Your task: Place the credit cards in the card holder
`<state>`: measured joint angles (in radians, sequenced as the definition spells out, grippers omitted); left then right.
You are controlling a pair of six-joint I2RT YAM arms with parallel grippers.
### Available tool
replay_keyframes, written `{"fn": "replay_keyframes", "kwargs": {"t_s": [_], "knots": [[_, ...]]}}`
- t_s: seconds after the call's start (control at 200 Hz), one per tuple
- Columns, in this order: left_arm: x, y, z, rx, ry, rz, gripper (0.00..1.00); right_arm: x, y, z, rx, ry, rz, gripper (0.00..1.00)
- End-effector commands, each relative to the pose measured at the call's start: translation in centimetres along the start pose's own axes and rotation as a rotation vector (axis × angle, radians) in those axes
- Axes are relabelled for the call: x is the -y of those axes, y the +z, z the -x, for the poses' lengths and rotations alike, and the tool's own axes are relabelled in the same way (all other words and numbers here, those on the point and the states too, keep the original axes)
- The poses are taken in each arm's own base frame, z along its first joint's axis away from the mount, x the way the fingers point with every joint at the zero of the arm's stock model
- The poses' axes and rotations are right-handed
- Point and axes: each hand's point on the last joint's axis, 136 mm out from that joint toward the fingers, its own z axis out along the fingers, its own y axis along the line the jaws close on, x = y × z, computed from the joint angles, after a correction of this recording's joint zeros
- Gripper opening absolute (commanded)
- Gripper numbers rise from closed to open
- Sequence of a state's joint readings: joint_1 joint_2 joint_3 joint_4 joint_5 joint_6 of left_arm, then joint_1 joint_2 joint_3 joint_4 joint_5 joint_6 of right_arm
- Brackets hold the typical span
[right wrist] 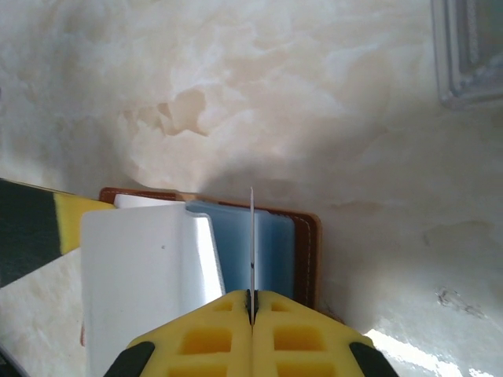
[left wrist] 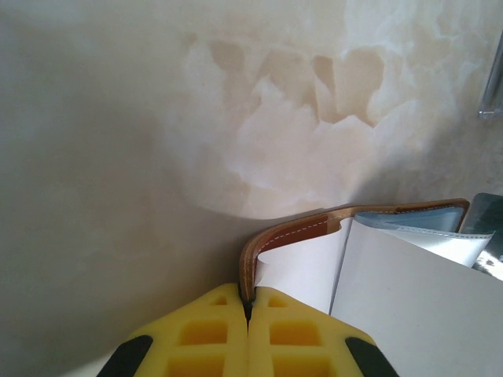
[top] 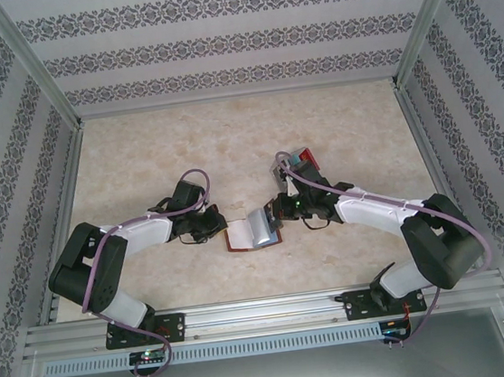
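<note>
Card holder [top: 253, 234] lies open at centre frame on the table [top: 228, 137], between the two arms. Left tool [left wrist: 247, 302] is clamped narrow on its brown leather edge, apparently steadying it. Right tool [right wrist: 251, 297] is pinched on a thin leaf [right wrist: 251, 236] standing edge-on above the sleeves; a card, by the look of it. Credit cards [top: 303, 158] sit in the clear tray [right wrist: 468, 55], right of centre. The step looks like bringing a card to a sleeve of the open holder; the next move calls for an exposed sleeve mouth and a card lined up with it. Pale marbled table, with patterned walls [top: 235, 36] and aluminium rails around it.
</note>
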<state>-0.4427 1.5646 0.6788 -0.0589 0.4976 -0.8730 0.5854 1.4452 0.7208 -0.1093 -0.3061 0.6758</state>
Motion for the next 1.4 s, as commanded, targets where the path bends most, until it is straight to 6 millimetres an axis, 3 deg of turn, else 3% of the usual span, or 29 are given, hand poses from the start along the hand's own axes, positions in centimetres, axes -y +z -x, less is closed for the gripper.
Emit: {"fn": "replay_keyframes", "kwargs": {"t_s": [0.0,0.3,0.445,0.565,0.679,0.819,1.254,1.394], "knots": [[-0.5,0.1,-0.2,-0.011,-0.02,0.008,0.0,0.7,0.2,-0.7,-0.009,0.006,-0.034,0.0],[-0.4,0.1,-0.2,-0.013,-0.021,0.005,0.0,1.0,0.8,-1.0,-0.02,0.012,-0.046,0.0],[-0.3,0.1,-0.2,-0.013,-0.021,0.003,0.0,2.2,0.6,-1.2,-0.02,0.002,-0.112,0.0],[-0.2,0.0,-0.2,-0.013,-0.021,0.001,0.0,1.5,0.2,-1.0,0.003,0.007,-0.078,0.0],[-0.2,0.2,-0.2,-0.018,-0.02,0.0,0.0,1.8,1.2,-1.6,-0.035,0.017,-0.079,0.0],[-0.1,0.2,-0.1,-0.018,-0.018,-0.003,0.0,0.8,1.8,-1.7,-0.041,0.047,-0.011,0.0],[-0.2,0.3,-0.2,-0.022,-0.019,0.001,0.0,-1.4,-0.9,-0.1,0.01,-0.028,-0.017,0.0],[-0.1,0.4,-0.2,-0.026,-0.015,-0.001,0.0,-0.4,-1.1,-0.1,0.021,-0.02,-0.076,0.0]]}}
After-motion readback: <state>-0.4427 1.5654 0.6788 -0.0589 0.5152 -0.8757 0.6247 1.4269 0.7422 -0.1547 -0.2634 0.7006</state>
